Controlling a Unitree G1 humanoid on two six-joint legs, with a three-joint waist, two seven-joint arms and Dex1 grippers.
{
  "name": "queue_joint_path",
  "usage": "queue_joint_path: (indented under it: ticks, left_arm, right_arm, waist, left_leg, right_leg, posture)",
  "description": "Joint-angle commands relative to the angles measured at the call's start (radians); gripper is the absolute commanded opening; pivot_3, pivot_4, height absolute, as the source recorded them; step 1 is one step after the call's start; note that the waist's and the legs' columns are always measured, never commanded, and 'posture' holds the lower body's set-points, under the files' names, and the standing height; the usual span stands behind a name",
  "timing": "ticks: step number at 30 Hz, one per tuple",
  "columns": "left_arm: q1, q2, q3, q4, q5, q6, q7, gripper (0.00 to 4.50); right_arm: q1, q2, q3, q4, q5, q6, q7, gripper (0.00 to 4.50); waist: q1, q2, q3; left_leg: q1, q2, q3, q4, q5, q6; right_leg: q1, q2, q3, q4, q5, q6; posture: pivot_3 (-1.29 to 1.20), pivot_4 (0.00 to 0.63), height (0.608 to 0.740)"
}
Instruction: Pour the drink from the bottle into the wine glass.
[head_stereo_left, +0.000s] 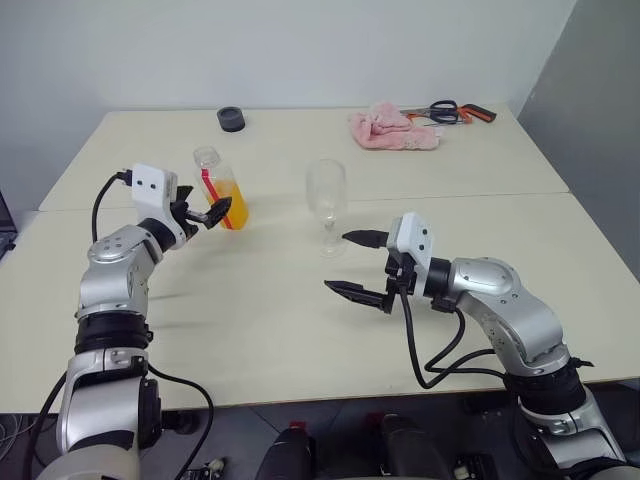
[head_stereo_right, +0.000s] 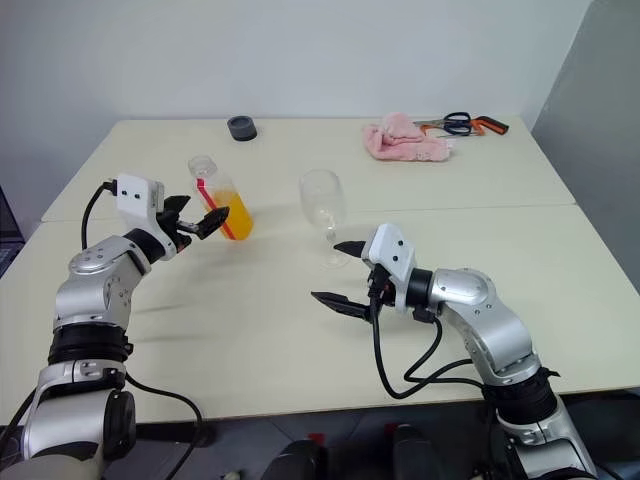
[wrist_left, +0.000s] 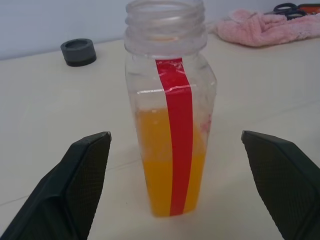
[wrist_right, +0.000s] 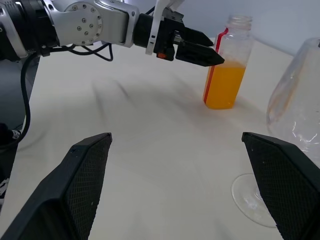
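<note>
The bottle (head_stereo_left: 220, 190) stands upright and uncapped on the left half of the table, a red stripe down its side. The orange drink (wrist_left: 155, 165) fills roughly its lower half. My left gripper (head_stereo_left: 215, 213) is level with the bottle and open, one finger (wrist_left: 85, 175) on each side, not touching it. The empty wine glass (head_stereo_left: 327, 195) stands upright near the table's middle. My right gripper (head_stereo_left: 337, 261) hovers open just in front of the glass's foot (wrist_right: 255, 205), pointing left, holding nothing.
A black round cap (head_stereo_left: 231, 119) lies at the back left. A pink cloth (head_stereo_left: 392, 130), scissors (head_stereo_left: 445, 109) and an orange-handled tool (head_stereo_left: 482, 115) lie at the back right. A seam crosses the table (head_stereo_left: 500, 195) behind the glass.
</note>
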Motion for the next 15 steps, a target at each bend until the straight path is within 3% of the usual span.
queue_joint_path:
  ticks: [1,9,15]
  left_arm:
    - [-0.071,0.001,-0.008,0.077,0.023,-0.060,-0.004,4.50]
    - [-0.200,-0.017,-0.016,0.281,0.047,-0.142,-0.021,4.50]
    - [-0.250,-0.031,-0.002,0.385,0.044,-0.184,-0.021,2.97]
  right_arm:
    - [-0.022,-0.002,-0.014,-0.039,0.015,-0.005,-0.012,4.45]
    - [-0.028,0.003,-0.011,-0.033,0.017,-0.009,-0.027,4.45]
    - [-0.027,0.004,-0.011,-0.031,0.018,-0.010,-0.037,4.50]
  waist:
    - [0.000,0.000,0.000]
    - [-0.001,0.000,0.000]
    - [-0.001,0.000,0.000]
  left_leg:
    - [0.000,0.000,0.000,0.000,0.000,0.000]
    - [-0.001,-0.001,0.000,0.000,0.000,0.000]
    - [-0.001,-0.001,0.001,0.000,0.000,0.000]
  right_leg:
    - [0.000,0.000,0.000,0.000,0.000,0.000]
    - [-0.001,0.000,-0.001,0.000,0.000,0.000]
    - [-0.001,0.000,-0.001,0.001,0.000,0.000]
  posture:
    - [0.00,0.150,0.740]
    - [0.00,0.150,0.740]
    - [0.00,0.150,0.740]
